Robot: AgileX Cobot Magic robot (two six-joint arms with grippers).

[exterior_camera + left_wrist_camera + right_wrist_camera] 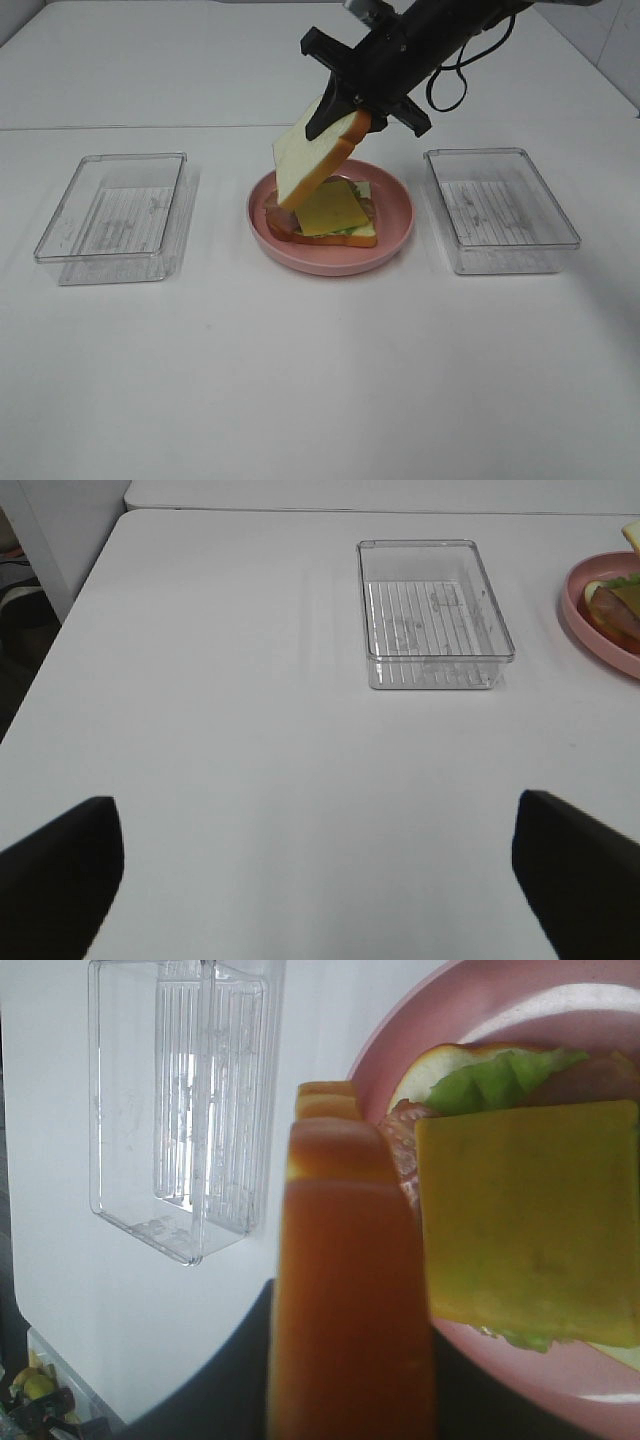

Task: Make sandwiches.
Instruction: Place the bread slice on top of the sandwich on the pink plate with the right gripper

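- A white table [320,380] seen from a high camera, with a round pink plate [395,225] near its middle
- On the plate lies a partly built sandwich: a bottom bread slice [360,240] with orange-brown crust, green lettuce [500,1075] and brownish-pink bacon [400,1140] showing at the edges, and a yellow square cheese slice [330,208] on top
- The right gripper [352,108], black, reaches in from the upper right and pinches a second bread slice [312,155] by its crust edge
- This held slice hangs tilted in the air above the plate's left part, its white face toward the camera; its lower corner is over the stack (whether it touches the stack cannot be told)
- One clear plastic tray [115,215] sits to the left of the plate and another clear plastic tray [500,205] to the right, each set apart from the plate
- The left gripper [320,880] shows only in its wrist view: two dark fingertips [575,870] spread wide apart above bare table, with nothing between them, the left tray ahead of it
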